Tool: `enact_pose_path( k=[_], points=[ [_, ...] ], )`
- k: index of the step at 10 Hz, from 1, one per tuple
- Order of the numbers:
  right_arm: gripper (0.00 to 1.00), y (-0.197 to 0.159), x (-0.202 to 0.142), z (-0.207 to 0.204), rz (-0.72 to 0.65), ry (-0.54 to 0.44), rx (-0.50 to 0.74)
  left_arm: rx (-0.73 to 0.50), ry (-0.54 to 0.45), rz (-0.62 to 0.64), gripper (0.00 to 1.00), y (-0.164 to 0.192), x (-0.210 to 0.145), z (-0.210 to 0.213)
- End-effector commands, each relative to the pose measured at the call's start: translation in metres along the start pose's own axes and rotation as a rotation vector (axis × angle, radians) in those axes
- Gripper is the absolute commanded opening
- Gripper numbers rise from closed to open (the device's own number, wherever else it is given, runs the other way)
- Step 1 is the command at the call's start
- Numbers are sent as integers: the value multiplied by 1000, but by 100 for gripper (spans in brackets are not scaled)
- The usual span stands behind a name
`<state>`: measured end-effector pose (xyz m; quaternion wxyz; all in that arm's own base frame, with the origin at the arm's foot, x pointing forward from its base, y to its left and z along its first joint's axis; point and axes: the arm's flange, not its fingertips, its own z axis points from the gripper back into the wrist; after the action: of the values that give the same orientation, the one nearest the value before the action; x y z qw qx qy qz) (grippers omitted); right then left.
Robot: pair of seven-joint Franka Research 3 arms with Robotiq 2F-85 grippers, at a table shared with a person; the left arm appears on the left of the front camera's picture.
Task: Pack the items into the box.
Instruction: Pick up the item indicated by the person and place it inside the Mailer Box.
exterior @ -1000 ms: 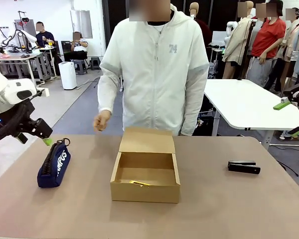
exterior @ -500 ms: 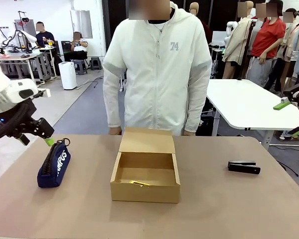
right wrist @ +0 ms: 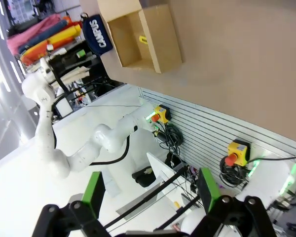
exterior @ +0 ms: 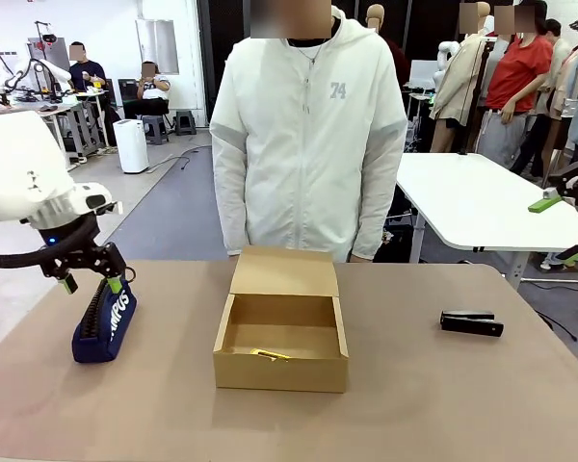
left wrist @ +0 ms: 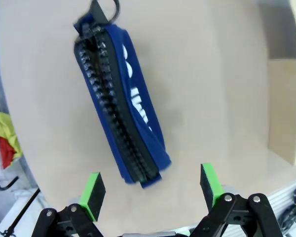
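Note:
The navy "CAMPUS" pouch (exterior: 104,322) lies zipper up at the table's left. My left gripper (exterior: 91,285) hovers open high by its near end. In the left wrist view the pouch (left wrist: 121,106) lies ahead of the open gripper (left wrist: 151,190), apart from both green pads (left wrist: 92,190). The brown box (exterior: 281,332) stands open mid-table, flap raised at the back, with the yellow-and-black pen (exterior: 270,355) inside. A black stapler bar (exterior: 471,322) lies to the right. My right gripper (exterior: 562,229) hangs open and empty off the table's right edge; its wrist view (right wrist: 150,191) shows the box (right wrist: 153,37) far off.
A person in a white hooded jacket (exterior: 313,135) stands at the far edge right behind the box, arms down. A white table (exterior: 472,207) stands behind on the right. Bare tabletop (exterior: 433,404) lies in front of the box and between it and the stapler.
My left gripper has swung right and now sits high by the pouch's near end. The person's raised hand has dropped behind the table edge. The right arm has not moved.

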<state>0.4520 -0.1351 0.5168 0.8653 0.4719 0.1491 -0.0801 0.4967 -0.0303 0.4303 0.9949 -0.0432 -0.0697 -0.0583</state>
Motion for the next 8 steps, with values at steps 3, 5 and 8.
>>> enact_pose_path(
  k=[3, 5, 8],
  points=[
    [100, 2, -1, -1, -2, -7, -8, 115, -10, 73, 100, 14, 15, -52],
    [100, 2, -1, -1, -2, -7, -8, 107, 9, 94, 100, 18, 3, -67],
    [100, 2, -1, -1, -2, -7, -8, 129, 24, 100, 100, 20, 0, -74]
  ],
)
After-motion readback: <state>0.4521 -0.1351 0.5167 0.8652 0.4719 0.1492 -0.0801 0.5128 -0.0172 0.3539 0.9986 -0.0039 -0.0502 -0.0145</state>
